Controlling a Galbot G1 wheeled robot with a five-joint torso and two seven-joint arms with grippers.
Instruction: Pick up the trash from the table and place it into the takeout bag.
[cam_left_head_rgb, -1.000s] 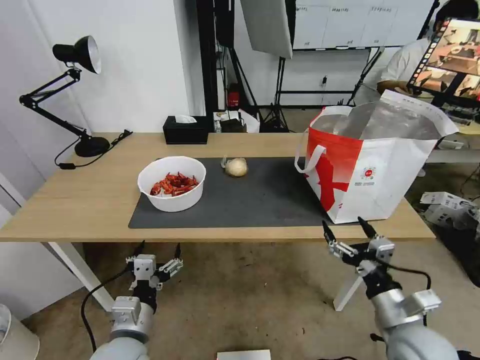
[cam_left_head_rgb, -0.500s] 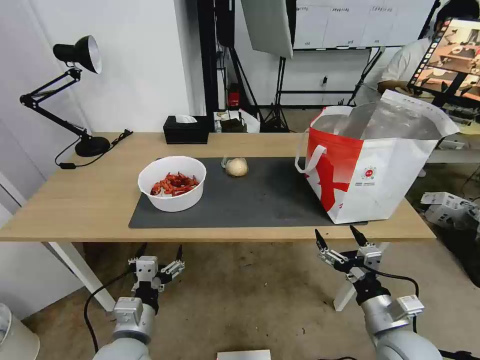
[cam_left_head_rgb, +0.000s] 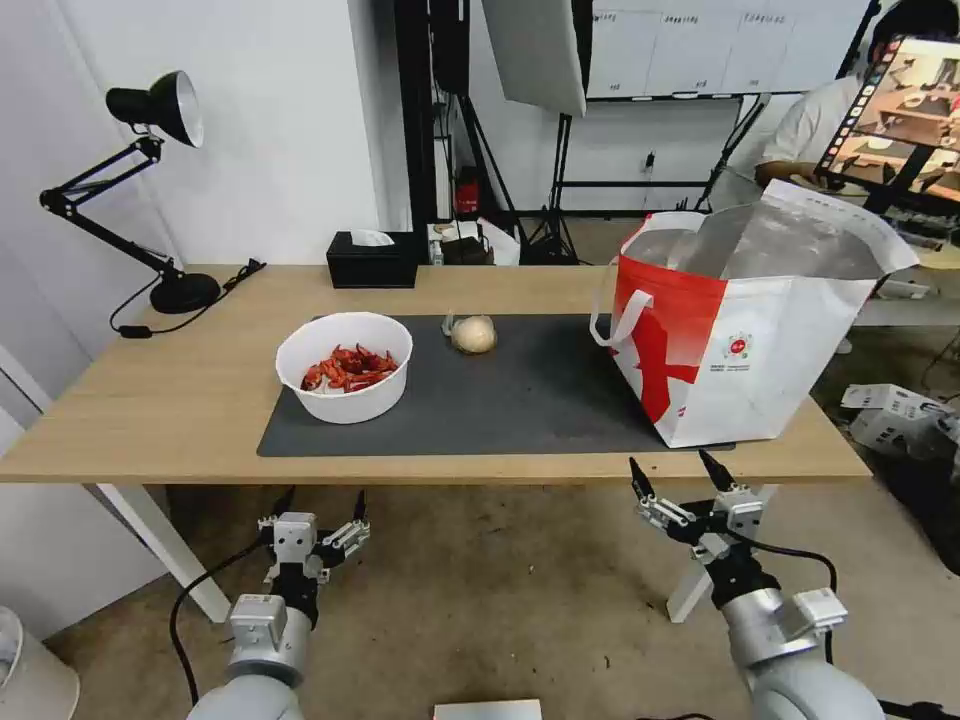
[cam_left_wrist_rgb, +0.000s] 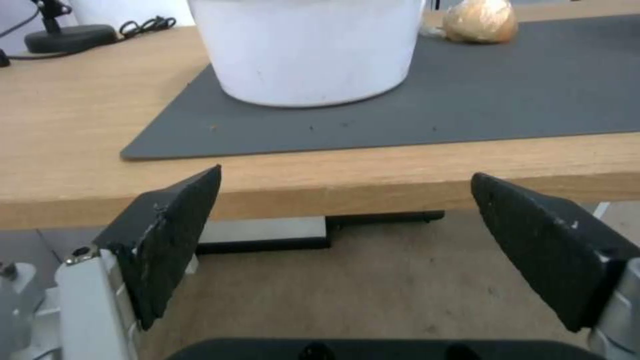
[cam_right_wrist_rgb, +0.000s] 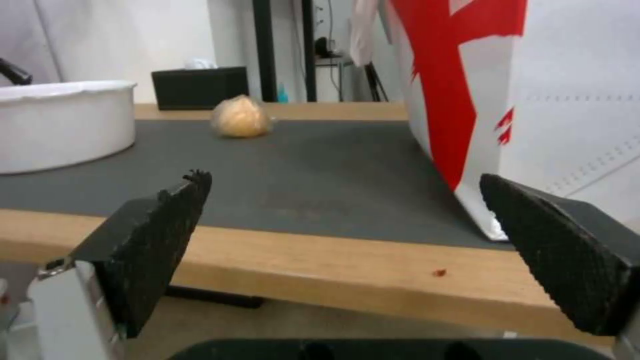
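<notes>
The bench (cam_left_head_rgb: 180, 400) carries a dark mat (cam_left_head_rgb: 520, 400). On the mat's left part stands the bowl (cam_left_head_rgb: 344, 367) with red shells. The wrapped lump (cam_left_head_rgb: 473, 334) lies at the mat's far edge, near its middle. The bag (cam_left_head_rgb: 745, 325) stands upright on the mat's right end, mouth open, foil lining exposed. A black tissue box (cam_left_head_rgb: 371, 260) sits at the far edge of the bench and is not trash.

The left gripper (cam_left_head_rgb: 318, 498) is held below the near edge of the bench, in line with the bowl. Its jaws are released and empty. The right gripper (cam_left_head_rgb: 673, 472) is held below the near edge, just in front of the bag's near left corner. Its jaws are likewise spread wide with nothing between them.

No item is grasped, so the step in hand is judged to be the approach to a pick. Either gripper must be raised above the bench edge before being advanced. The bowl is nearest to the left gripper.

Open mat lies between bowl, lump and bag, giving room for travel. The bag's near wall and strap (cam_left_head_rgb: 620, 310) are to be avoided by the right gripper.
</notes>
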